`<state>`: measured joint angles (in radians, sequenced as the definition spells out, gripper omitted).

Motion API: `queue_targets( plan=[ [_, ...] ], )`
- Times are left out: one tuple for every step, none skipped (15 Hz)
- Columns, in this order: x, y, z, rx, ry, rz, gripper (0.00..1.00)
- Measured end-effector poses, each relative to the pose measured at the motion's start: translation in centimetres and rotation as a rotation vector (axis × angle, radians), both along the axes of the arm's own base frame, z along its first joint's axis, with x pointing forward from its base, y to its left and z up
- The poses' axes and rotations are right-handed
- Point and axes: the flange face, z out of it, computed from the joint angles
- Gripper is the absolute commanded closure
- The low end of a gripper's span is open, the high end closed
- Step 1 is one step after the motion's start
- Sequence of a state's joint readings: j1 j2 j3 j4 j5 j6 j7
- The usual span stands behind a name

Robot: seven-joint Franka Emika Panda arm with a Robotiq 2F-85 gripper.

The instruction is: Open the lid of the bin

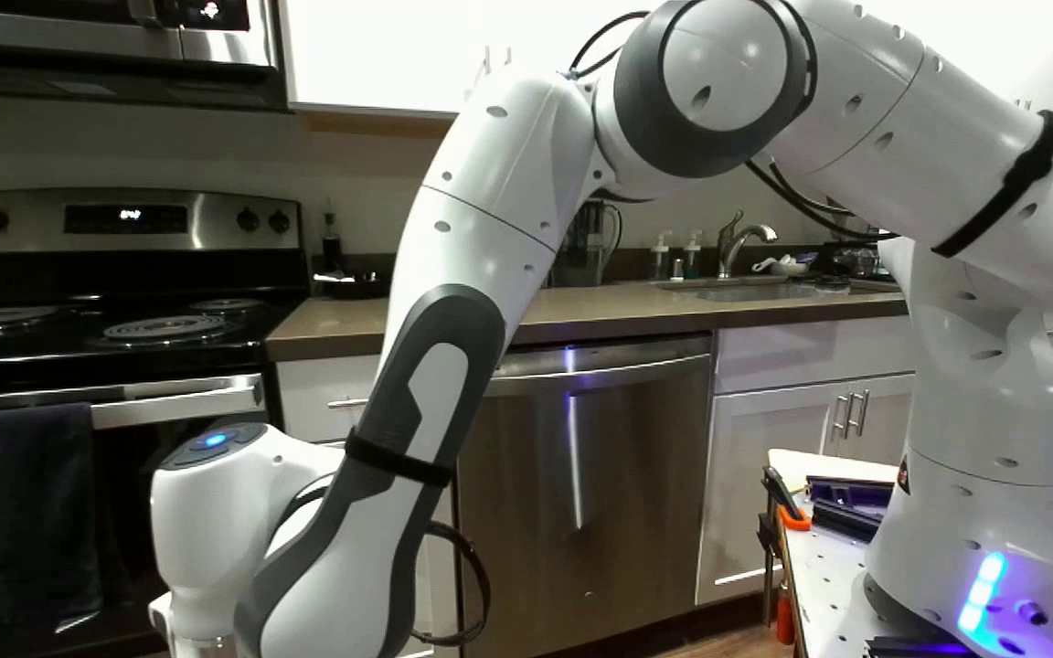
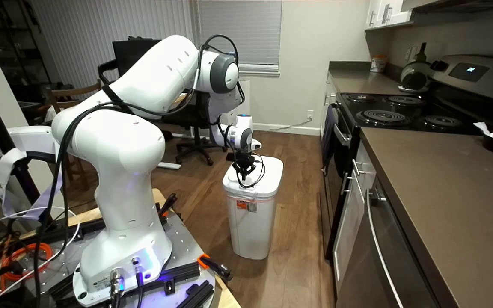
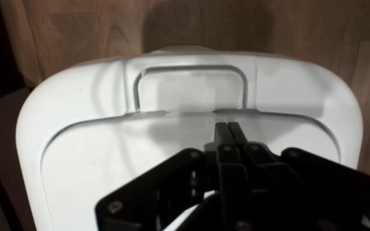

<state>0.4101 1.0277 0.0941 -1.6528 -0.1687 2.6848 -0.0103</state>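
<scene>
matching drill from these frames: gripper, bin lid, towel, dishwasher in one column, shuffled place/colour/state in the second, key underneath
Things
1. gripper
2. bin lid
3. towel
4. dishwasher

Place, colour or state
A. silvery, below the countertop
B. shut, gripping nothing
C. draped over the oven handle
D. white, seated on top of the bin

Pairs: 1-B, 2-D, 3-C, 4-A
</scene>
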Motion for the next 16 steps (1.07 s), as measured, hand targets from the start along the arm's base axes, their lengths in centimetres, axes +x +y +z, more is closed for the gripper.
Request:
queue_targets(
  plan=[
    [-0.5,-0.4,0.1,0.000,-0.001,0.000,0.96],
    [-1.0,-0.8,0.2,0.001,-0.002,0.000,0.96],
    [-1.5,-1.3,0.4,0.000,-0.001,-0.002,0.96],
    [-1.9,-1.7,0.6,0.000,-0.001,-0.004,0.97],
    [-2.3,-2.1,0.8,0.001,-0.001,-0.006,0.97],
    [-2.7,-2.5,1.0,0.001,-0.001,-0.008,0.97],
    [-3.0,-2.9,1.2,0.001,-0.001,-0.009,0.97],
    [-3.3,-3.2,1.3,0.000,-0.003,-0.010,0.97],
    [-3.5,-3.5,1.3,0.001,-0.006,-0.011,0.98],
    [-3.7,-3.7,1.2,0.001,-0.009,-0.012,0.97],
    [-3.8,-3.9,1.1,0.002,-0.013,-0.015,0.97],
    [-3.8,-4.1,1.1,0.000,-0.019,-0.021,0.97],
    [-3.8,-4.2,1.0,-0.003,-0.025,-0.028,0.97],
    [-3.7,-4.3,1.0,-0.009,-0.032,-0.035,0.97],
    [-3.6,-4.4,1.0,-0.016,-0.039,-0.042,0.97],
    [-3.6,-4.5,1.0,-0.023,-0.046,-0.047,0.97]
  ],
)
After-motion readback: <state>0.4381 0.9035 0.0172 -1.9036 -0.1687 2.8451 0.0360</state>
